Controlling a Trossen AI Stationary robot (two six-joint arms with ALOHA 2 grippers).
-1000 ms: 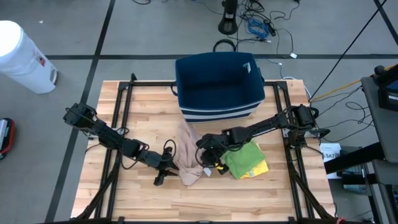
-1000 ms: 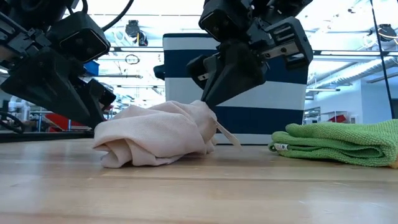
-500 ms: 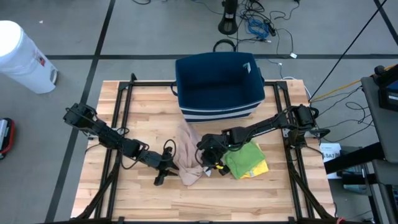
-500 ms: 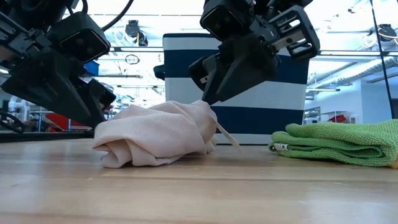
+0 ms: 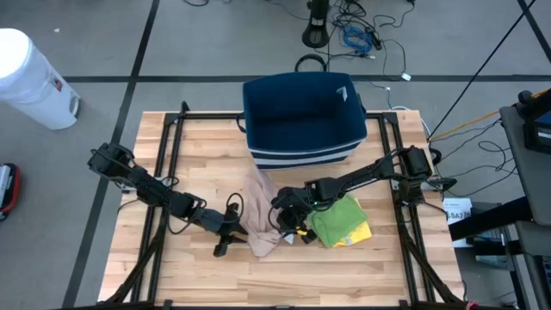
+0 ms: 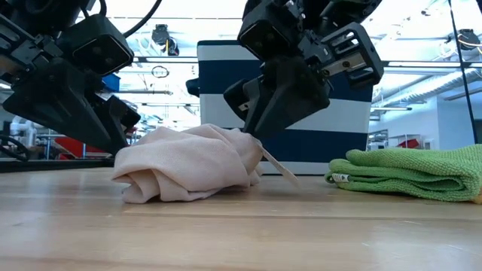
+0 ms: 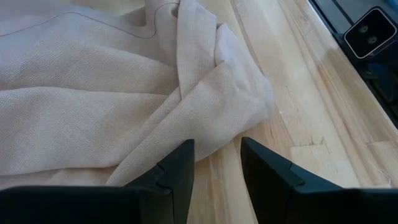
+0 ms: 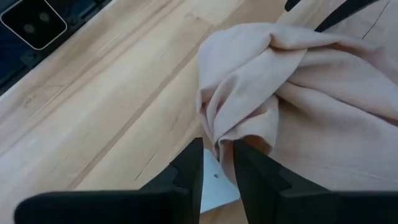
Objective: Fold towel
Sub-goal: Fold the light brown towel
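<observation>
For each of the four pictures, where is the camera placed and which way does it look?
High view: above the table, looking straight down; both arms, pink towel, green towel, blue bin.
Low view: at table height, looking level across; both hands from above.
Left wrist view: behind the left hand, open beside the pink towel.
Right wrist view: behind the right hand, at a towel fold and its tag.
All four views share the pink towel.

Premises appeared a robotics lab: grey concrete floor (image 5: pixel 198 52) with loose black cables (image 5: pixel 362 34), bright ceiling strip lights (image 6: pixel 422 19).
</observation>
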